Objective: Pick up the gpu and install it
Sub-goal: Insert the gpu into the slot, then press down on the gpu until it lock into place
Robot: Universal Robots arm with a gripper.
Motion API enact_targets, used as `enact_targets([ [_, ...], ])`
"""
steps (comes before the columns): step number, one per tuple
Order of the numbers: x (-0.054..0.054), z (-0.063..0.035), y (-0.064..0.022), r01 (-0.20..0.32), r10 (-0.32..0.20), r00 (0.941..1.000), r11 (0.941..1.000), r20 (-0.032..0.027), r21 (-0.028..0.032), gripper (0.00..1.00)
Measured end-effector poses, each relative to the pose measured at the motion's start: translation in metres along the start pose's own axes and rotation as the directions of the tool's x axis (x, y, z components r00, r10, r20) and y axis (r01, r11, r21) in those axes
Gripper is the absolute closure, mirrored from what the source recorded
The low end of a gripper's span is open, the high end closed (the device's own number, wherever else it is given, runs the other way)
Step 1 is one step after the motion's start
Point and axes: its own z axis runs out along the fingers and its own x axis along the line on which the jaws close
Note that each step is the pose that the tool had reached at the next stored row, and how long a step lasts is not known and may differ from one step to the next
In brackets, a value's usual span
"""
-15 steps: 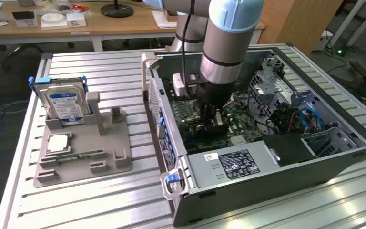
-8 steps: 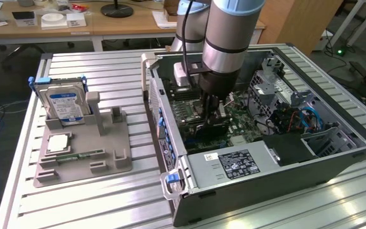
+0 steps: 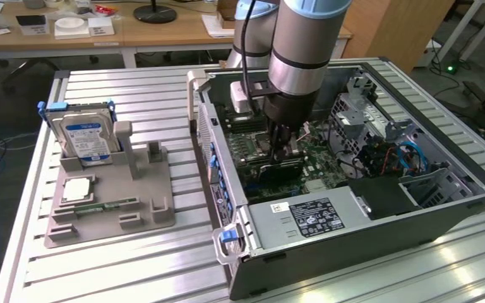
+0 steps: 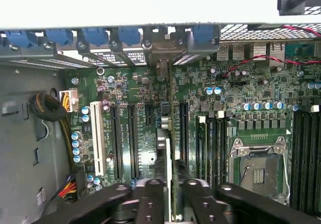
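The gpu (image 4: 170, 133) is seen edge-on as a thin green card standing upright over the motherboard (image 4: 135, 88), in line with a long expansion slot. Its silver bracket end (image 4: 163, 53) reaches the case's rear slot openings. My gripper (image 4: 169, 194) straddles the card, with a black finger (image 4: 150, 199) on each side closing on it. In the exterior view the gripper (image 3: 280, 148) reaches down into the open computer case (image 3: 369, 227), and the gpu's dark cooler (image 3: 276, 169) shows just below the fingers. I cannot tell whether the card is fully seated.
On the exterior view's left, a grey parts holder (image 3: 141, 214) carries a silver hard drive with a blue label (image 3: 86, 139), a processor (image 3: 76, 189) and a narrow memory stick (image 3: 108, 205). The power supply (image 3: 310, 214), drive cage (image 3: 356, 110) and cables crowd the case.
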Motion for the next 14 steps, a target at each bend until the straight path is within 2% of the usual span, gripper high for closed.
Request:
enact_targets([
  [1, 0.0000, 0.0000, 0.0000, 0.000, 0.000, 1.0000, 1.0000, 0.0000, 0.0000, 0.79],
  [2, 0.0000, 0.0000, 0.0000, 0.000, 0.000, 1.0000, 1.0000, 0.0000, 0.0000, 0.85],
  [4, 0.0000, 0.0000, 0.0000, 0.000, 0.000, 1.0000, 1.0000, 0.0000, 0.0000, 0.85],
  [5, 0.0000, 0.0000, 0.0000, 0.000, 0.000, 1.0000, 1.0000, 0.0000, 0.0000, 0.89],
  [14, 0.0000, 0.0000, 0.0000, 0.000, 0.000, 1.0000, 1.0000, 0.0000, 0.0000, 0.89],
])
